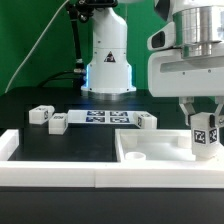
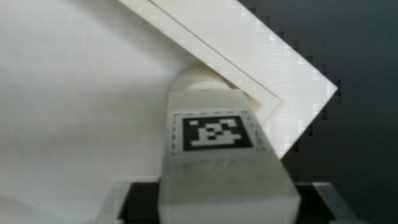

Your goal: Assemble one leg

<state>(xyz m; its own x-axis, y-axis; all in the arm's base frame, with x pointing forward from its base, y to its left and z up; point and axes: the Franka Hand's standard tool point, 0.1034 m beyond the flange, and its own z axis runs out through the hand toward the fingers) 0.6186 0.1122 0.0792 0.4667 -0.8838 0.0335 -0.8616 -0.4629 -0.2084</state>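
Observation:
My gripper (image 1: 205, 124) is shut on a leg (image 1: 205, 132), a small white post with a black-and-white tag, and holds it upright at the near right corner of the large flat white tabletop (image 1: 150, 152). In the wrist view the leg (image 2: 217, 140) fills the middle, its far end resting against the tabletop's (image 2: 89, 90) corner, with a dark finger on each side of it at the picture's edge. Three more legs lie on the black table: two at the exterior view's left (image 1: 40, 114) (image 1: 58, 122) and one in the middle (image 1: 146, 121).
The marker board (image 1: 100, 118) lies flat behind the tabletop. A white wall (image 1: 60, 170) runs along the front of the table and up the exterior view's left side. The robot's white base (image 1: 107, 60) stands at the back.

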